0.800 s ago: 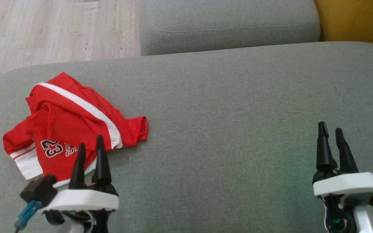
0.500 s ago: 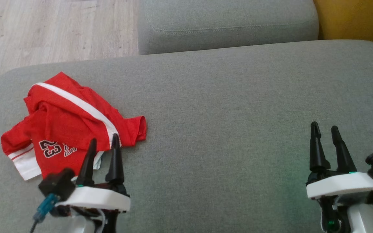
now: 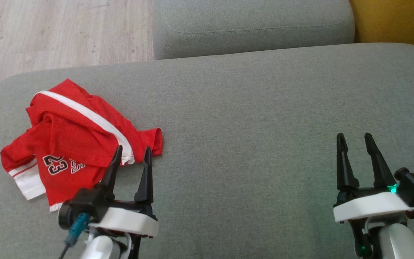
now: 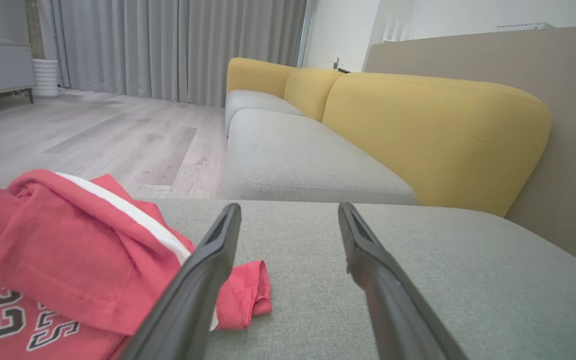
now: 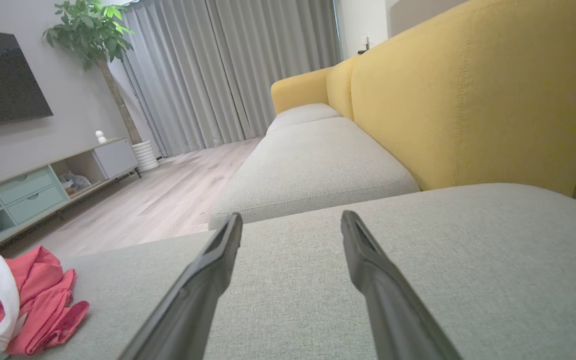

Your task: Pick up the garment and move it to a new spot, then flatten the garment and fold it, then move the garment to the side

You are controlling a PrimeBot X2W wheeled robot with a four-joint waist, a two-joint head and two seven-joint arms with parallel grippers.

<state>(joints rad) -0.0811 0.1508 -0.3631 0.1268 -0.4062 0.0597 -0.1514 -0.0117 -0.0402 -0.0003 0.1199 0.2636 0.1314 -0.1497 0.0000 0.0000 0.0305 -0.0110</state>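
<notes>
A crumpled red garment (image 3: 74,135) with white stripes and the number 23 lies at the left end of the grey sofa seat (image 3: 264,126). It also shows at the lower left of the left wrist view as the garment (image 4: 68,250), and at the far lower left of the right wrist view as the garment (image 5: 18,300). My left gripper (image 3: 132,151) is open, hovering at the garment's right edge with nothing between its fingers. Well to the right, my right gripper (image 3: 354,137) is open over bare cushion.
A second grey seat cushion (image 3: 250,25) lies beyond the seat. The yellow backrest (image 3: 397,21) rises at the far right. Wooden floor (image 3: 49,32) lies past the sofa's left end. A TV stand (image 5: 43,180) and a potted plant (image 5: 93,35) stand across the room.
My left gripper has moved right and slightly forward and has turned. My right gripper has shifted a little left and turned. The garment has not moved.
</notes>
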